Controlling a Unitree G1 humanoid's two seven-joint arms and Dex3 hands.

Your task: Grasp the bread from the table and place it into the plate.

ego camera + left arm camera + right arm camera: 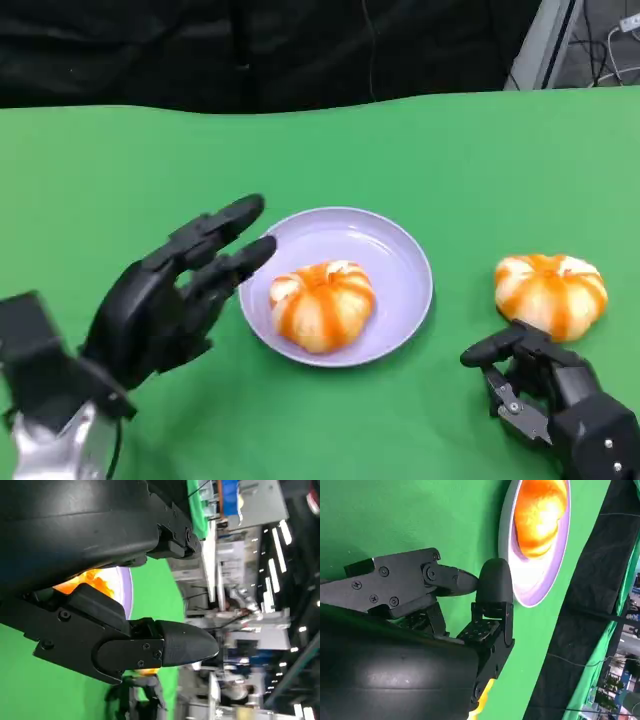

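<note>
While the right hand (530, 375) is held closed below it, the round orange-striped bread roll (551, 292) at right, likely soft, should be cupped gently.

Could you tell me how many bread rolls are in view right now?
2: one bread roll sits in the plate; the other roll lies on the table by the right hand.

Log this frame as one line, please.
left hand: open beside plate | bread in plate | second bread: on table | right hand: near it, empty
</note>
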